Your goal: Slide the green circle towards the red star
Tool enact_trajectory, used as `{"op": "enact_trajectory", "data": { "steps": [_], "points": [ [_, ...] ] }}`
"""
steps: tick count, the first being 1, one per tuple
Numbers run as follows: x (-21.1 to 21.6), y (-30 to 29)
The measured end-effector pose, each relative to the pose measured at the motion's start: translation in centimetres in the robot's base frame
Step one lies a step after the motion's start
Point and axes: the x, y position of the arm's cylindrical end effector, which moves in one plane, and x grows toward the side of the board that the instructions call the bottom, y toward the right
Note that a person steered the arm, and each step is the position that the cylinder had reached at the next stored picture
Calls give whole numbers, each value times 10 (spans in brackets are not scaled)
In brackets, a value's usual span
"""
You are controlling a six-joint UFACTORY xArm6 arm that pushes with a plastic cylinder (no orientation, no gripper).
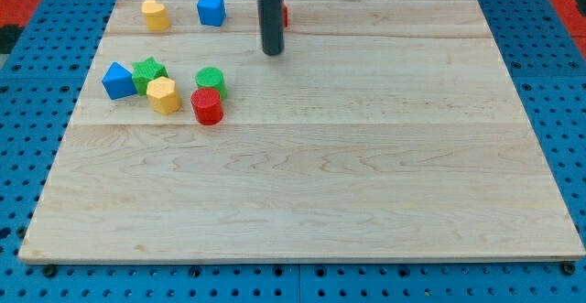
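Note:
The green circle (211, 79) sits on the wooden board at the upper left, touching a red cylinder (208, 106) just below it. The red star (284, 15) is near the view's top, mostly hidden behind my rod; only a red sliver shows at the rod's right side. My tip (273, 52) rests on the board just below the red star, up and to the right of the green circle, apart from it.
A green star (148, 71), a blue block (117, 81) and a yellow hexagon (164, 94) cluster left of the green circle. A yellow block (155, 15) and a blue block (211, 10) lie along the top edge. The board (366, 156) lies on a blue pegboard.

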Motion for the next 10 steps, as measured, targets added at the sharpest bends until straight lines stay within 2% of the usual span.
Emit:
{"op": "enact_trajectory", "data": {
  "steps": [1, 2, 3, 5, 7, 9, 10],
  "points": [
    [81, -6],
    [111, -63],
    [85, -112],
    [29, -110],
    [-38, -74],
    [-66, -81],
    [-63, -52]
  ]
}}
